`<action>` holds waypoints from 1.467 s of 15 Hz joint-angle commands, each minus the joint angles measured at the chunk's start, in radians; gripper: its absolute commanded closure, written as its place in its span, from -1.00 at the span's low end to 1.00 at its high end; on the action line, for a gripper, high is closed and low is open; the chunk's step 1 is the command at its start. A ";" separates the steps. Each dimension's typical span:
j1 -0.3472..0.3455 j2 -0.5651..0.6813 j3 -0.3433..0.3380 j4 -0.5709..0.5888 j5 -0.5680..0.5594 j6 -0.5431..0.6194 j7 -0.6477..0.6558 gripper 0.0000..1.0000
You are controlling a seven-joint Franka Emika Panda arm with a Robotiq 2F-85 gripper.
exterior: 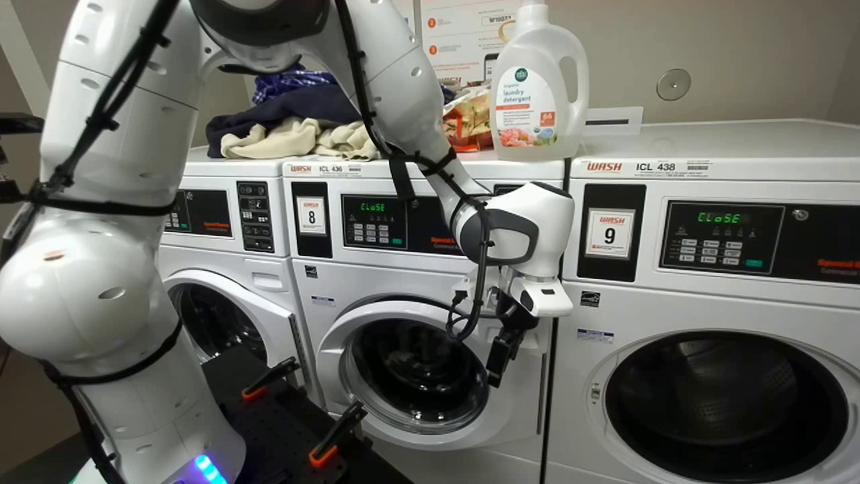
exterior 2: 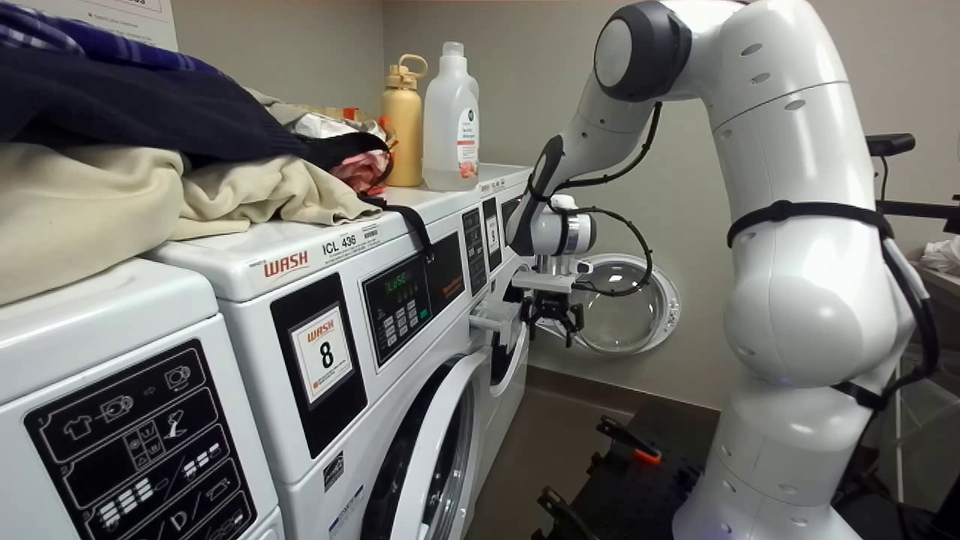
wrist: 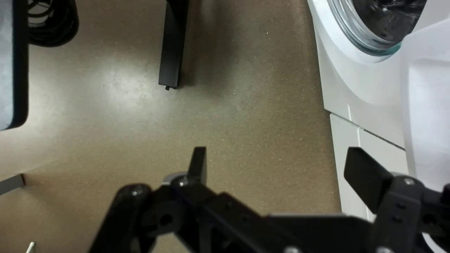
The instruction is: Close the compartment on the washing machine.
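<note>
The washing machine (exterior: 316, 289) is white with an "8" card; it also shows in an exterior view (exterior 2: 304, 480). Its round dark glass door (exterior: 430, 440) stands ajar. Its white compartment drawer (exterior 2: 491, 319) is pulled out below the right end of the control panel. The drawer also shows, blurred and close, at the right of the wrist view (wrist: 429, 116). My gripper (wrist: 277, 151) is open and empty, fingers pointing down. In both exterior views (exterior: 498, 366) (exterior 2: 553, 330) it hangs near the drawer's front. Whether it touches the drawer cannot be told.
The "9" washer (exterior: 584, 376) stands alongside, its door (exterior 2: 622, 307) swung wide open. A detergent bottle (exterior: 537, 81), a yellow bottle (exterior 2: 405, 135) and clothes (exterior 2: 97, 180) sit on top. Orange-tipped clamps (exterior: 336, 437) stick up from the dark robot table (exterior: 282, 430).
</note>
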 commanded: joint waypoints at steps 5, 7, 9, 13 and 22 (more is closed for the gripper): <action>-0.010 0.064 0.063 0.070 0.127 -0.002 -0.023 -1.00; -0.006 0.074 0.083 0.088 0.154 0.002 -0.025 -1.00; -0.004 0.089 0.106 0.112 0.180 0.006 -0.029 -1.00; 0.001 0.114 0.137 0.152 0.222 0.017 -0.029 -1.00; 0.016 0.116 0.104 0.160 0.184 0.023 -0.011 -1.00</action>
